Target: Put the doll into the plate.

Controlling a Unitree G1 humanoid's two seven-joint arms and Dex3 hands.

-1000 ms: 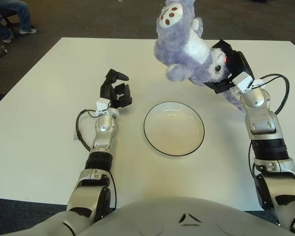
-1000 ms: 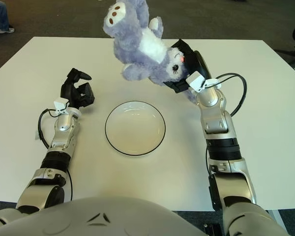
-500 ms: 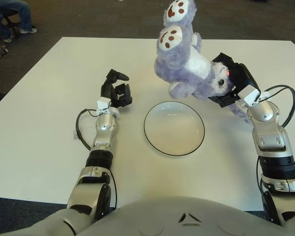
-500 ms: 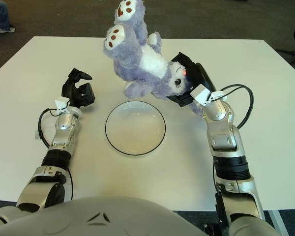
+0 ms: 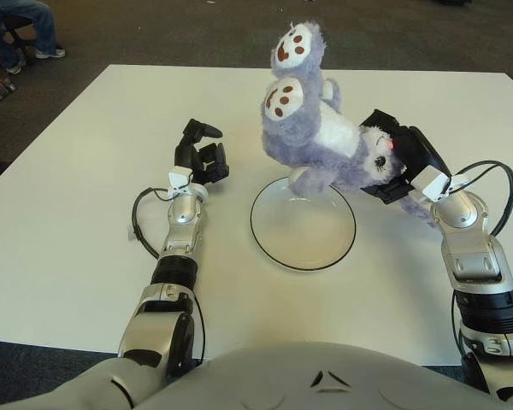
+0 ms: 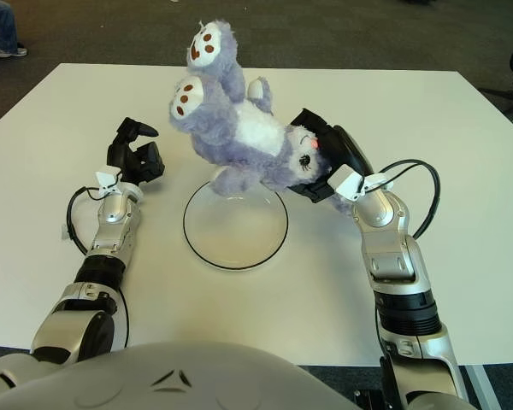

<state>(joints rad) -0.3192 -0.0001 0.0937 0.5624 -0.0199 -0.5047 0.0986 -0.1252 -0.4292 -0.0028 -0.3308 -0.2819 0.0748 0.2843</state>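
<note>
1. My bot's forearms are silver-grey metal segments with black ribbed bands at the joints.
2. Both the left hand [image 5: 200, 154] and the right hand [image 5: 403, 164] are black, with chunky three-finger builds.
3. There's a small white tab at each wrist.
4. A thin black cable loops out beside each forearm.
5. The chest shell along the near edge is smooth light grey with small dark triangular marks.

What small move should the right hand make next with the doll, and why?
Probably lower and release: the right hand grips the purple plush doll by its head, feet up, over the far rim of the white round plate. The left hand shows left of the plate.
</note>
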